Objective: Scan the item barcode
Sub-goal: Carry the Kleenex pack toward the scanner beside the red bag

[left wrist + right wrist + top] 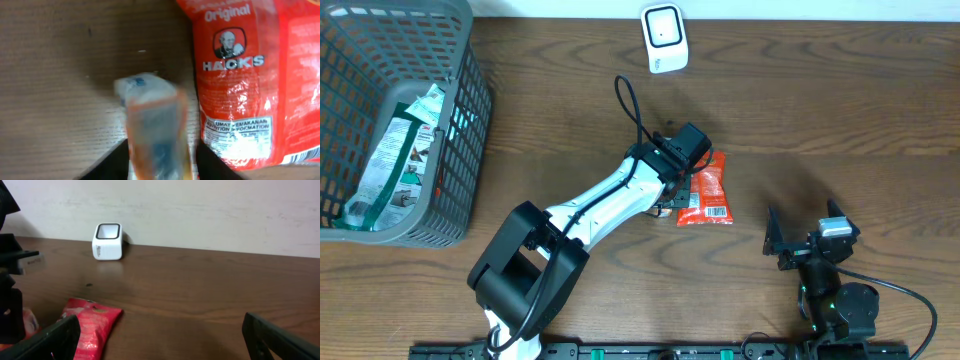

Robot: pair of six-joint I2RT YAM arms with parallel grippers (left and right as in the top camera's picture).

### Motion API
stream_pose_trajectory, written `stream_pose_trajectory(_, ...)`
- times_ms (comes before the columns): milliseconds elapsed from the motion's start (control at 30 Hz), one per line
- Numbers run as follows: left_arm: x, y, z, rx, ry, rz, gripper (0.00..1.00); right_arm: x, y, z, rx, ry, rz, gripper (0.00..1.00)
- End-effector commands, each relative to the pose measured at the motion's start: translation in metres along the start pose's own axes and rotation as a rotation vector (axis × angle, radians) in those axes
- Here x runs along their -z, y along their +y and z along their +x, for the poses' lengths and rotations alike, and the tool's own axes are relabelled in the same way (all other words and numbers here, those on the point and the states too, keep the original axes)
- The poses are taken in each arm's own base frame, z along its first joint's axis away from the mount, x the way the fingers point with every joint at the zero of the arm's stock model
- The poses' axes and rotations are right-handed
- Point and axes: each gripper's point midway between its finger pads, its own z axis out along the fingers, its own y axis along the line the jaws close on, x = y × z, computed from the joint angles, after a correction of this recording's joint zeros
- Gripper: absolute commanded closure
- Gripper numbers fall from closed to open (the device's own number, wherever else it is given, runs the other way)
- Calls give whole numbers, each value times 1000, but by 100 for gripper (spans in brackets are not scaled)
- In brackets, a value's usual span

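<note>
- My left end effector (161, 167) is low over the middle of the brown wooden surface (570, 100). It is partly open, with a small, blurred orange-and-blue pack (155, 125) between its fingers. I cannot tell if they touch it.
- A glossy red plastic sweet packet (708, 195) lies flat just beside that pack, printed side up.
- A small white cube-shaped scanner (663, 37) stands at the middle of the far edge, well apart from both items.
- My right end effector (167, 337) is near the front right corner, spread wide and holding nothing.
- A grey plastic mesh basket (460, 150) with packets inside sits at the far left corner.
</note>
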Motion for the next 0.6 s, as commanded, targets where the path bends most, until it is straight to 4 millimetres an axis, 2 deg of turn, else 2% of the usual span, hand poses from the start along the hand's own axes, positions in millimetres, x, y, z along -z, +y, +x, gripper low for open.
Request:
stream_pose_trajectory(0,-7,5,3,-8,7,-28,43,0,-2,0,4,-1,6,1)
stream_pose_trajectory(100,-7,5,3,-8,7,-28,34,0,-2,0,4,-1,6,1)
stream_pose_trajectory(200,-7,5,2,-9,7,-28,32,0,-2,0,4,0,6,1)
stream_pose_trajectory(567,-7,5,2,-8,6,-28,38,0,-2,0,4,0,6,1)
